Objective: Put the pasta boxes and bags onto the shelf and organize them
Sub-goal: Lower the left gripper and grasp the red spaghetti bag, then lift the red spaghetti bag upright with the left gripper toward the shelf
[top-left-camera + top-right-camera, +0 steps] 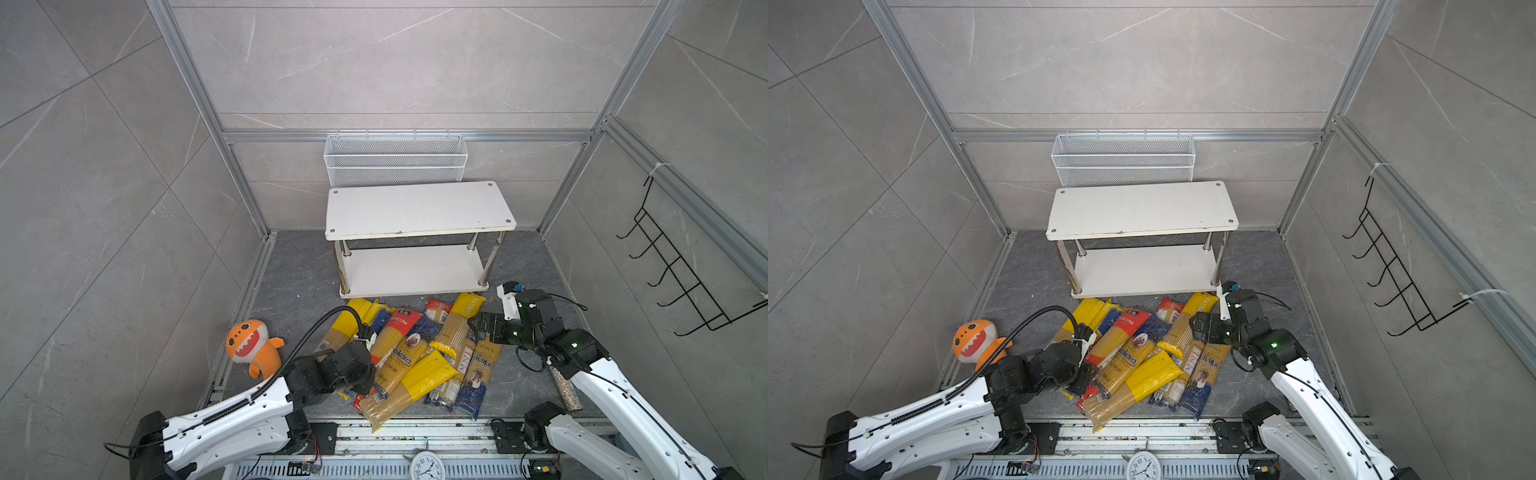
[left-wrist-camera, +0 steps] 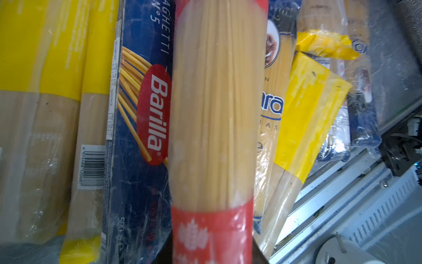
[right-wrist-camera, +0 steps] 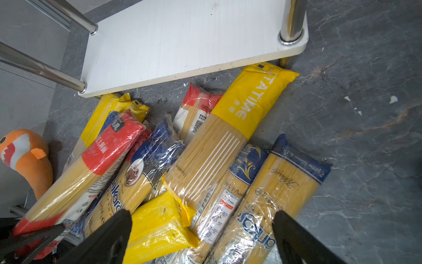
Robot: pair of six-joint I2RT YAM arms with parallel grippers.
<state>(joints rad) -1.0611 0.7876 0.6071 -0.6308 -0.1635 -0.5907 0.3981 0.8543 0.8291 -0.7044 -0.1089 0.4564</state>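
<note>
My left gripper (image 1: 365,384) is clamped on the red-ended spaghetti packet (image 2: 214,114); right gripper (image 3: 203,237) jaws gape wide, spaghetti pile (image 3: 205,160) beneath them.

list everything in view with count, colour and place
shelf: one, white, two tiers, back of floor
pasta packets: about eleven, yellow, red or dark blue ends, heaped on floor before shelf
wire basket: one, white, wall behind shelf
hook rack: one, black, right wall
plush toy: one, orange, floor left of heap
clock: one, white, front edge
left gripper: one, black, shut on red-ended packet
right gripper: one, black, open above heap
</note>
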